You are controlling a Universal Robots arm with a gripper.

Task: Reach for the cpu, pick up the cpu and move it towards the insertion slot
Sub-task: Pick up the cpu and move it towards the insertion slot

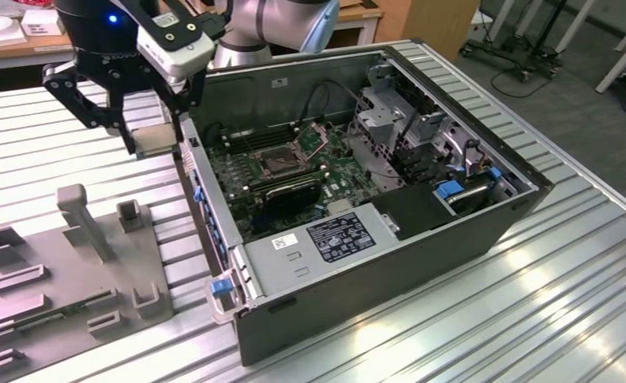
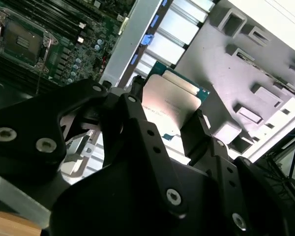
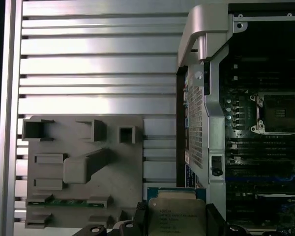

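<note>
Black linkage arms of my end effector (image 2: 174, 118) crowd the second wrist view, and between their tips sits the cpu (image 2: 169, 101), pinched by its edges with its silvery lid facing the camera. In the first wrist view the same chip (image 3: 176, 216) shows a green rim at its upper edge, clamped on both sides by my fingers (image 3: 140, 216).

In the exterior view my end effector (image 1: 151, 137) hangs above the ribbed metal counter (image 1: 36, 120), just outside the open computer case (image 1: 398, 263) on the exterior view's left, with the cpu (image 1: 153, 137) lifted clear of the grey plastic tray (image 1: 68, 279). A green memory stick (image 3: 69, 201) lies in one of the tray's recesses.

The insertion slot (image 1: 272, 162), a square socket with a dark centre and shiny frame, sits on the green board inside the case, well apart from the chip and beyond the case wall. It also appears in the first wrist view (image 3: 279, 113) and in the second wrist view (image 2: 19, 42).

Risk, as I judge it: the grip is only on thin edges, so a jolt could let the chip slip or tilt. The case's side wall (image 1: 201, 199) stands between chip and socket; too low a path could knock the chip against it.
</note>
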